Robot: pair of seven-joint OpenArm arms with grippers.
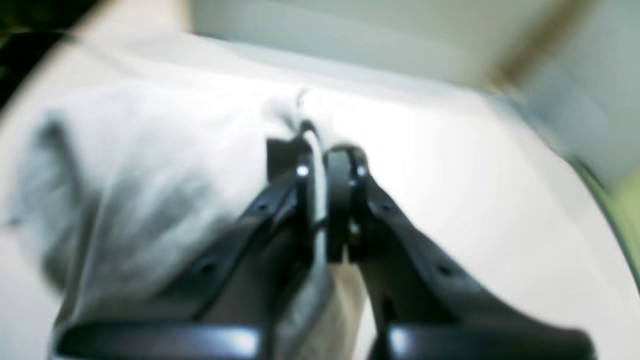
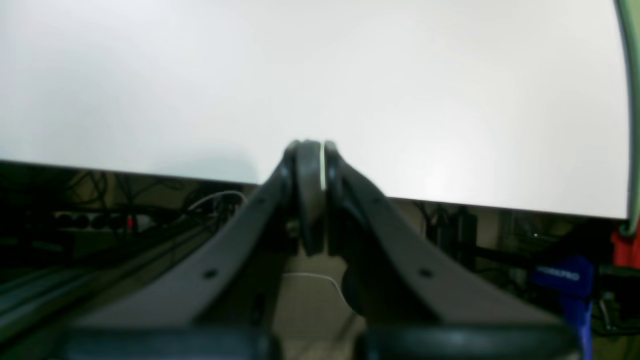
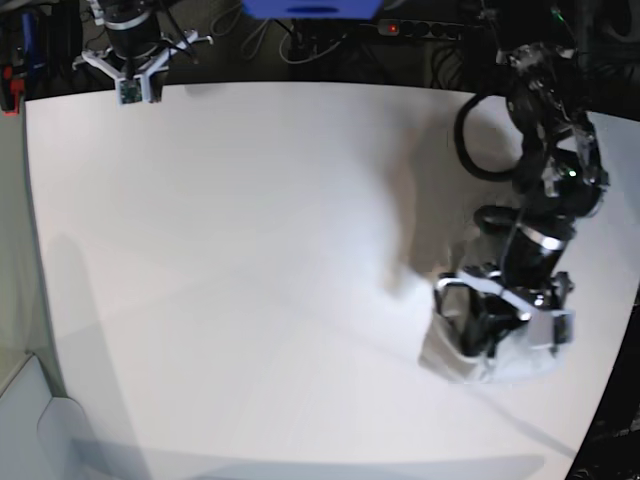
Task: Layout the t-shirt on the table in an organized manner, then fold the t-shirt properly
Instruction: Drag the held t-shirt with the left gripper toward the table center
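Observation:
The t-shirt (image 3: pixel 447 352) hangs bunched from my left gripper, in the air over the right part of the table (image 3: pixel 250 250). My left gripper (image 3: pixel 492 345) holds it up, its arm reaching down from the far right. In the blurred left wrist view the left gripper (image 1: pixel 320 150) is shut, with a strip of the t-shirt (image 1: pixel 150 165) pinched between its fingers and the rest spreading to its left. My right gripper (image 3: pixel 135 90) hangs shut and empty at the table's far left edge. In its own view the right gripper (image 2: pixel 310 147) sits just over the table (image 2: pixel 350 75) edge.
A black cable loop (image 3: pixel 482 140) from the left arm hangs over the table's far right. Cables and a power strip (image 3: pixel 420 28) lie behind the back edge. A blue clamp (image 2: pixel 565 280) and a red part (image 2: pixel 625 247) sit below the table edge by the right arm.

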